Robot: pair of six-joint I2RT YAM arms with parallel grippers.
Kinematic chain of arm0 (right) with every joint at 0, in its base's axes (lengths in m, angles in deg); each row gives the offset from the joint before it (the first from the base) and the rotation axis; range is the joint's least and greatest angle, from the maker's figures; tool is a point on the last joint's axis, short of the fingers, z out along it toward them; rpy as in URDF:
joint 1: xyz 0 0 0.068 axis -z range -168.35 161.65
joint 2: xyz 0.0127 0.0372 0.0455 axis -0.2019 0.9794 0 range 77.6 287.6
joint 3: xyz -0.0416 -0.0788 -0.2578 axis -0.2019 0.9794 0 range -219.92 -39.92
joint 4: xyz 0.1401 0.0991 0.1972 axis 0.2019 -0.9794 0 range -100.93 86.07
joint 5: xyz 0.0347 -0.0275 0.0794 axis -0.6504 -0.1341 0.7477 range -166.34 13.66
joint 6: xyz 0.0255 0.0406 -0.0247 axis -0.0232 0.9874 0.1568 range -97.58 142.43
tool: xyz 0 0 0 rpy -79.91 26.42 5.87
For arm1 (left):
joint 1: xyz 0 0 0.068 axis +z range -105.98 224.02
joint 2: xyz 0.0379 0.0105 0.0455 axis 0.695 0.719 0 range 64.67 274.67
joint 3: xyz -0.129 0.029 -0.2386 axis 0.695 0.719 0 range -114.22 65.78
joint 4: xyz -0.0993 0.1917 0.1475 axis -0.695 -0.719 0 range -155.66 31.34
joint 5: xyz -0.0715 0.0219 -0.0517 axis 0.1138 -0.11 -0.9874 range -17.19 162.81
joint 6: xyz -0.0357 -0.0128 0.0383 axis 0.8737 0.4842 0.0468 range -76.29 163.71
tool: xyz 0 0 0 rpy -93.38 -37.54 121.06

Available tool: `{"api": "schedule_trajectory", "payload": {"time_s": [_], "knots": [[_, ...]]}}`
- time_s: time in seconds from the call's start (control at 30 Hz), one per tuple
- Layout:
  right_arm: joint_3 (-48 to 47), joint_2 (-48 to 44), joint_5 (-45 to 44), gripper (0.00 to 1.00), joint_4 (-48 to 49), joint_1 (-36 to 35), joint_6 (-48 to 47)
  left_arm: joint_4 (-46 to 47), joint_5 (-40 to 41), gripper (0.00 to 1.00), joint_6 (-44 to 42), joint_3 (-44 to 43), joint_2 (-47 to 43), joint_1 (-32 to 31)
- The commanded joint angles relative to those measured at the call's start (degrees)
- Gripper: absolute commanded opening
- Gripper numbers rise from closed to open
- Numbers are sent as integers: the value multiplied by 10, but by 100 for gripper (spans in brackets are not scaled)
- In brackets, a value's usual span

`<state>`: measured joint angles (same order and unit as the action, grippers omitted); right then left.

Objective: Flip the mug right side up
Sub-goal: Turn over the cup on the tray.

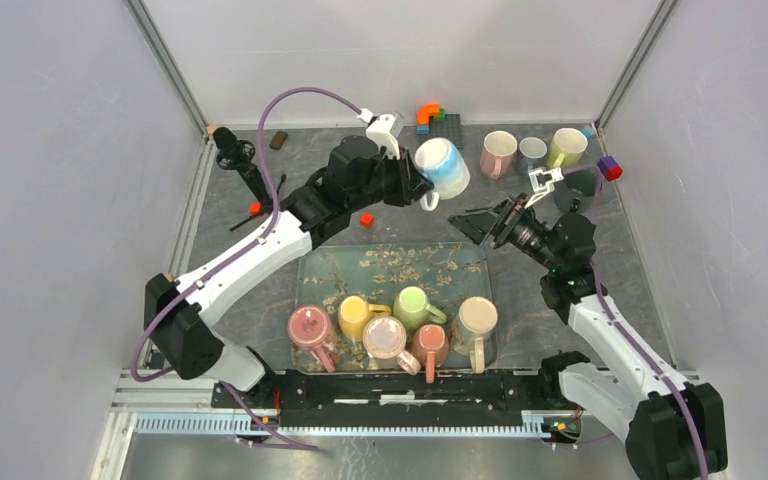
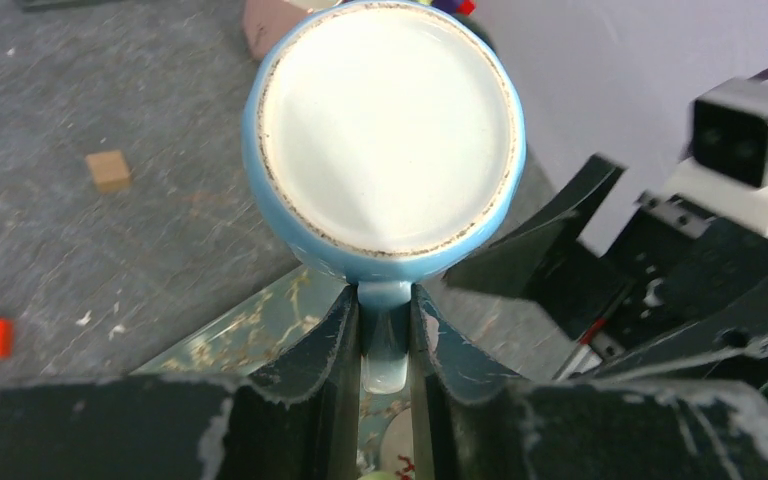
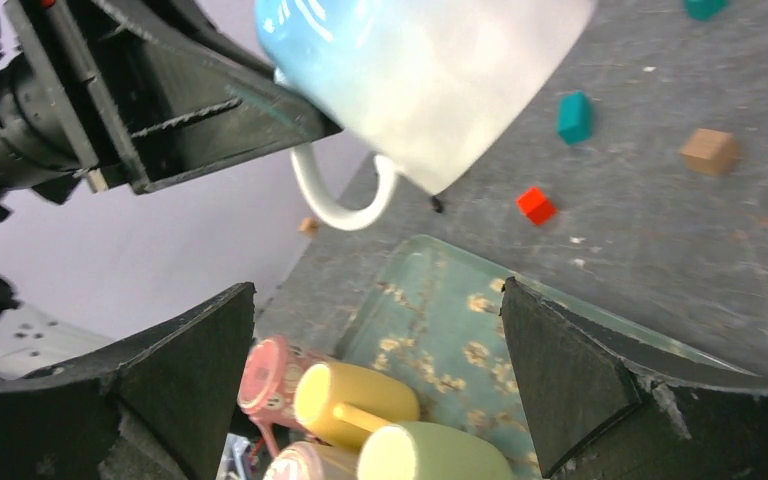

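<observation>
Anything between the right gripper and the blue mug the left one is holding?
Nothing visible. The open right gripper faces the blue mug across free air. The left gripper is shut on the handle only, leaving the mug's body exposed.

The left pincer (image 1: 420, 190) grips a blue-and-white mug (image 1: 443, 167) by its handle and holds it tilted in the air, beyond the far edge of the tray (image 1: 400, 262). The right pincer (image 1: 472, 228) is spread wide just beside the mug, pointing toward it and not touching it. Six mugs (image 1: 415, 305) crowd the tray's near edge. Three more mugs (image 1: 498, 153) stand at the back of the tabletop (image 1: 260, 310). A red cube (image 1: 366, 219) lies near the tray.
</observation>
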<state>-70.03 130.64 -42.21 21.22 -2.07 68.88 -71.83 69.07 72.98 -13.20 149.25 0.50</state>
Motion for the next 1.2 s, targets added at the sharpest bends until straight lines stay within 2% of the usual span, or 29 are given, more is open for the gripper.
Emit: {"api": "schedule_trajectory", "payload": {"time_s": [0.0, 0.23, 0.53, 0.9, 1.17], "knots": [[25, 24, 15, 98, 151, -22, 94, 96, -34, 2, 50, -57, 12, -1], [56, 74, -15, 98, 317, -47, 189, 120, -56, 2, 77, -64, 23, -1], [59, 164, -32, 98, 479, -69, 303, 129, -66, 2, 87, -64, 22, -1], [66, 218, -62, 98, 588, -79, 378, 170, -83, 2, 120, -52, 20, -1], [71, 272, -96, 93, 720, -80, 441, 202, -102, 2, 154, -35, 19, -1]]}}
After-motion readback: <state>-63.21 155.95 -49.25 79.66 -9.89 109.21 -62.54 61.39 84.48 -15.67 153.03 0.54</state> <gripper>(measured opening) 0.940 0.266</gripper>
